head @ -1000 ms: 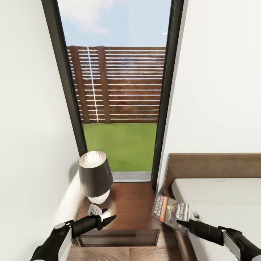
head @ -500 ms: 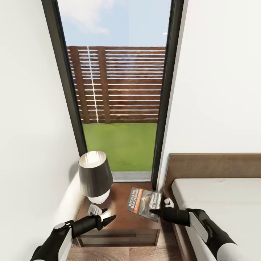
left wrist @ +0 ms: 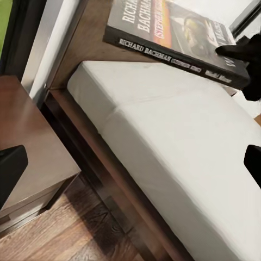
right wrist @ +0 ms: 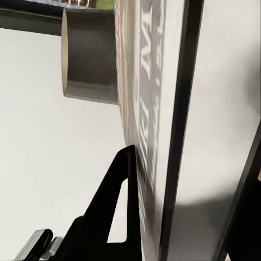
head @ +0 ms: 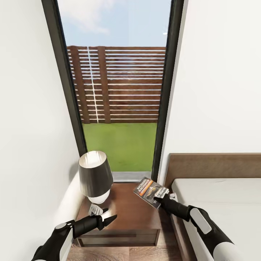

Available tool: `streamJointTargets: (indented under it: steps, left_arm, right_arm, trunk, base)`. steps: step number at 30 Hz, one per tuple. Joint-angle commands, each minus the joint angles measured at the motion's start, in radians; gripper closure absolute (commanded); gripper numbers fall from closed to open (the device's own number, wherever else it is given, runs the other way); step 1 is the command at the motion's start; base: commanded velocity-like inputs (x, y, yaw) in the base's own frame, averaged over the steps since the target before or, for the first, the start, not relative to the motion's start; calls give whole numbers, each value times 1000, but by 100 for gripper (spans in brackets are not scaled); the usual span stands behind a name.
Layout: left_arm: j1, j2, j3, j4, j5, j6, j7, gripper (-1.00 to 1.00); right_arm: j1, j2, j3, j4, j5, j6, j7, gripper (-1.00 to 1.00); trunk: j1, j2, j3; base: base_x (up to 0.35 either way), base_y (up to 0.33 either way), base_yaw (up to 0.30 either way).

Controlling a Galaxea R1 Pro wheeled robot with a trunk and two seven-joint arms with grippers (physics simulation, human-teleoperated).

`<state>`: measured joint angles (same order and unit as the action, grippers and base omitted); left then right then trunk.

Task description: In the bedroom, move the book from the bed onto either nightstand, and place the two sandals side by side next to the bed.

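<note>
My right gripper (head: 162, 197) is shut on the book (head: 148, 188), a dark paperback with an orange band. It holds the book tilted in the air above the far right part of the nightstand (head: 127, 212), close to the bed's headboard (head: 214, 165). Seen from the left wrist, the book (left wrist: 174, 32) hangs over the white mattress (left wrist: 179, 141) of the bed. From the right wrist, the book (right wrist: 157, 109) appears edge-on between the fingers (right wrist: 122, 185). My left gripper (head: 104, 215) is open and hovers low over the nightstand's front left. The sandals are out of view.
A dark-shaded lamp (head: 95, 175) stands on the nightstand's left side, close to my left gripper. A tall dark-framed window (head: 117, 108) rises behind the nightstand. White walls close in on both sides. Wood-plank floor (left wrist: 65, 234) runs in front of the nightstand.
My right gripper has carried the book leftward and away from me, from over the bed's edge to above the nightstand's far right. The left arm has barely moved.
</note>
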<state>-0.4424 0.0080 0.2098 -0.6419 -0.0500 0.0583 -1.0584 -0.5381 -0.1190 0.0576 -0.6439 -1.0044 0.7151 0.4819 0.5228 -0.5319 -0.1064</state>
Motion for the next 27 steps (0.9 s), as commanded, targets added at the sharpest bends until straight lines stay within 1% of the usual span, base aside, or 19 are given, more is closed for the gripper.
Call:
streamJointTargets:
  steps: [1,4,5,7,8,10,19,21,27]
  left_arm:
    - [-1,-1,5,-1,-5,6,-6,-100]
    - [-1,-1,5,-1,-5,6,-7,-100]
    - [-1,-1,5,-1,-5,6,-7,-100]
    - [-1,-1,5,-1,-5,6,-8,-100]
    - [-1,-1,5,-1,-5,6,-8,-100]
    - [-1,-1,5,-1,-5,6,-8,-100]
    - [-1,-6,4,-1,-5,7,-8,-100]
    - [-1,-6,3,-1,-5,8,-8,-100]
    - [-1,-7,3,-1,-5,8,-8,-100]
  right_arm:
    - [-1,-1,3,0,-22,3,-28,100]
    - [-1,1,2,0,-39,1,-102,100]
    - [-1,6,2,0,-42,0,-125,100]
    - [-2,16,2,0,-44,0,-140,100]
    - [-2,26,2,0,-44,0,-145,100]
    - [-2,42,2,0,-45,0,-148,100]
    - [-2,79,3,0,-43,1,-151,100]
    - [-2,84,3,0,-43,1,-151,100]
    - [-2,85,5,0,-43,2,-150,100]
  trunk:
    - [0,-2,-2]
    - [0,-2,-2]
    - [0,-2,-2]
    - [0,-2,-2]
    - [0,-2,-2]
    - [0,-2,-2]
    - [0,-2,-2]
    - [0,-2,-2]
    - [0,-2,-2]
  base:
    - [0,0,0]
    - [0,0,0]
    - [0,0,0]
    - [0,0,0]
    - [0,0,0]
    - [0,0,0]
    - [1,0,0]
    - [154,0,0]
    - [220,0,0]
